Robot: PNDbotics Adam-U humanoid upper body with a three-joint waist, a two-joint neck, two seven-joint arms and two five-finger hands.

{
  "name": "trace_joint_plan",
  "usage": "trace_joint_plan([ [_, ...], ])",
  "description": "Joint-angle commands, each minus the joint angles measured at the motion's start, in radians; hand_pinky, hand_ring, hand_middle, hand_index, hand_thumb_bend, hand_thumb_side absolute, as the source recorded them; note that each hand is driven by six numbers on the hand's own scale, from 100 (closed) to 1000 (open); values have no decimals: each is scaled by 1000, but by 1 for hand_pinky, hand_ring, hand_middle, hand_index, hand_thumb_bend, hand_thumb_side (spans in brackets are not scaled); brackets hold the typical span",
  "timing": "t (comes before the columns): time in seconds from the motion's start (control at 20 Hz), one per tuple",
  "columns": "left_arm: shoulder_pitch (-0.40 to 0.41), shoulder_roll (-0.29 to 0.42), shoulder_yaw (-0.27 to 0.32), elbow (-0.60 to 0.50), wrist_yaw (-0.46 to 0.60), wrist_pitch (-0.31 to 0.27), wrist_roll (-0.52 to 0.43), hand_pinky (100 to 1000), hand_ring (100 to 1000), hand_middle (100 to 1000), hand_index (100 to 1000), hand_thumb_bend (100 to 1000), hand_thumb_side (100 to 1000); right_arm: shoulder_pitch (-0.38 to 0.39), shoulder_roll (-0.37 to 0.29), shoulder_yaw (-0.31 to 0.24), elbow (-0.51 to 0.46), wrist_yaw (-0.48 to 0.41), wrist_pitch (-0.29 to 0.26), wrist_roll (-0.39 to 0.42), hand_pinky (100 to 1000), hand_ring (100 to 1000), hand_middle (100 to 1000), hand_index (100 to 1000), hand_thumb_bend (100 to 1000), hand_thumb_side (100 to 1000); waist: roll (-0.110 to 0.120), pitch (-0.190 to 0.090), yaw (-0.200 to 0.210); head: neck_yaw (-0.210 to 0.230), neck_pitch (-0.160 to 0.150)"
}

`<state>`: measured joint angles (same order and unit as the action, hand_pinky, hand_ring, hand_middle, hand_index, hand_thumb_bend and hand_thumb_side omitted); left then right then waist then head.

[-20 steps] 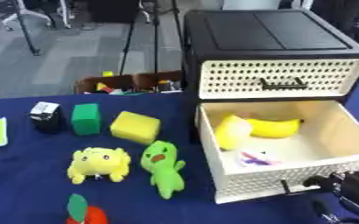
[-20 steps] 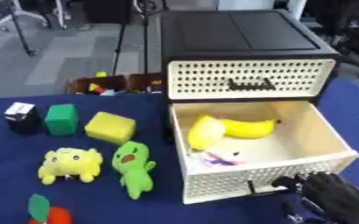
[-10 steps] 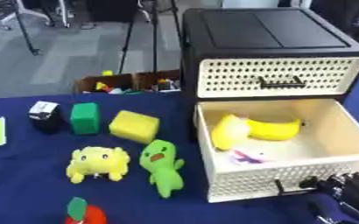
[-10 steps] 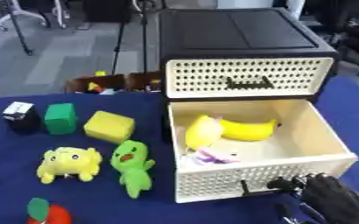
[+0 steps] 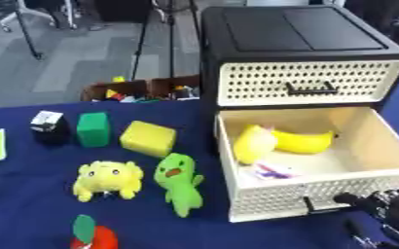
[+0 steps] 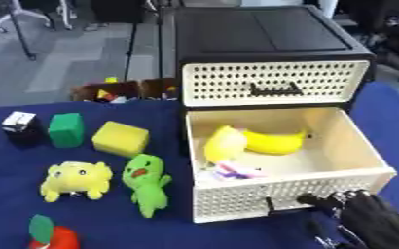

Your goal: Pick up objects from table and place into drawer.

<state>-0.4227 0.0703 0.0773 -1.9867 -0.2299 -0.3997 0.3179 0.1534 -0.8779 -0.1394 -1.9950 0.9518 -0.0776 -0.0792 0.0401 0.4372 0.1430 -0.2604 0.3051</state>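
1. blue tablecloth (image 5: 32, 214) covers the near surface; grey office floor lies beyond.
2. toys sit left: yellow plush (image 5: 107, 179), green plush (image 5: 179, 183), yellow block (image 5: 148, 138).
3. open drawer (image 6: 292, 192) holds a banana (image 6: 271, 141).
4. right hand (image 6: 369, 219), fingers curled, at the drawer's front, holding nothing visible.

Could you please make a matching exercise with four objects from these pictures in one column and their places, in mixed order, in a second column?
Objects:
1. yellow plastic banana
2. green foam cube
3. red apple toy with a green leaf
4. green plush duck

Places:
A. near edge of the blue tablecloth, left of the open drawer
B. inside the open cream drawer
C. between the black-and-white cube and the yellow sponge block
D. beside the yellow plush frog, close to the drawer front

Pairs: 1-B, 2-C, 3-A, 4-D
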Motion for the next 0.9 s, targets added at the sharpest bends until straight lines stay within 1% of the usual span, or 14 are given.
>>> trace_joint_plan([
  [0.05,-5,6,3,-13,0,2,2,494,706,656,875,100,797,-6,-9,-24,-5,15,-12,21,218,214,112,1000,100,261,-3,-25,0,3,0],
  [0.2,-5,7,3,-13,0,2,2,494,706,655,874,100,797,-9,-4,-41,-5,3,-37,14,218,206,106,1000,100,264,-4,-27,-3,7,1],
  [0.3,-6,8,4,-13,-1,3,2,495,706,655,873,100,796,-13,-1,-59,-5,-13,-48,-5,218,200,102,1000,100,256,-5,-29,-4,11,0],
  [0.55,-5,11,6,-13,-5,3,5,495,706,656,873,100,796,-26,11,-117,-5,-87,-89,-105,215,192,100,1000,100,244,-4,-31,-7,23,2],
  [0.7,-3,12,6,-13,-7,4,5,494,706,656,873,100,796,-31,21,-146,-5,-129,-132,-175,212,190,100,1000,100,244,-3,-30,-10,38,5],
  [0.9,-1,12,5,-13,-8,6,5,494,707,656,874,100,797,-27,39,-158,-5,-143,-186,-231,211,188,100,1000,100,254,0,-28,-13,62,10],
])
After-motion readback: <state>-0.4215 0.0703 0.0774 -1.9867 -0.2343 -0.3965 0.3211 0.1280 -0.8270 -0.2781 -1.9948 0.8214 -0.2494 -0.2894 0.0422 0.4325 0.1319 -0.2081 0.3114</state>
